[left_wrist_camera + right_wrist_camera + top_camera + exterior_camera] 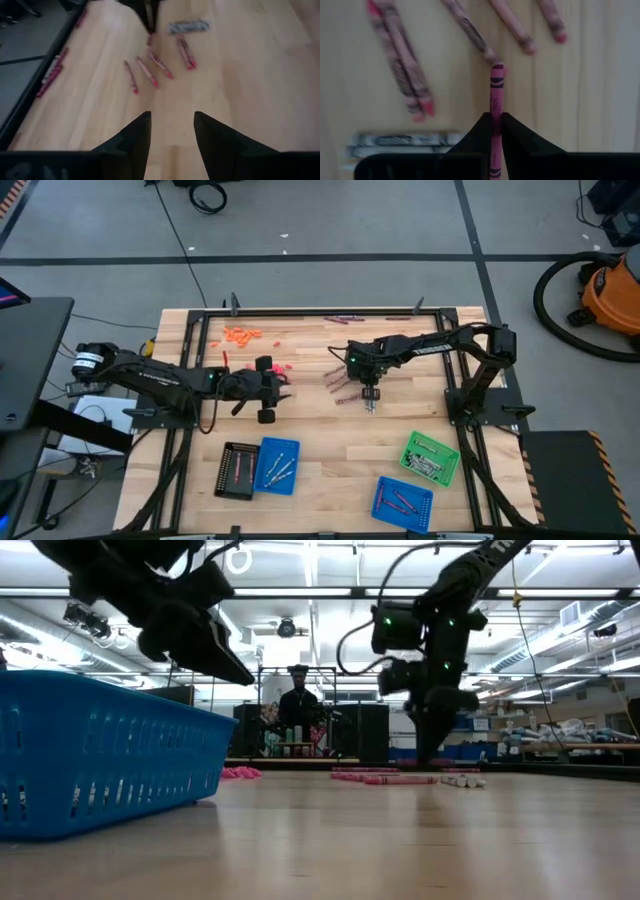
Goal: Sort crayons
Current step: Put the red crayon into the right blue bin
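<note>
We see the right gripper (495, 120) pinching 1 thin pink wax crayon (496, 92) among loose crayons (345, 385) mid-table. The left gripper (171, 132), jaws spread and empty, hovers beside them. The blue plastic tray (432, 457) nearer the table's front already holds some; many remain unsorted.
</note>
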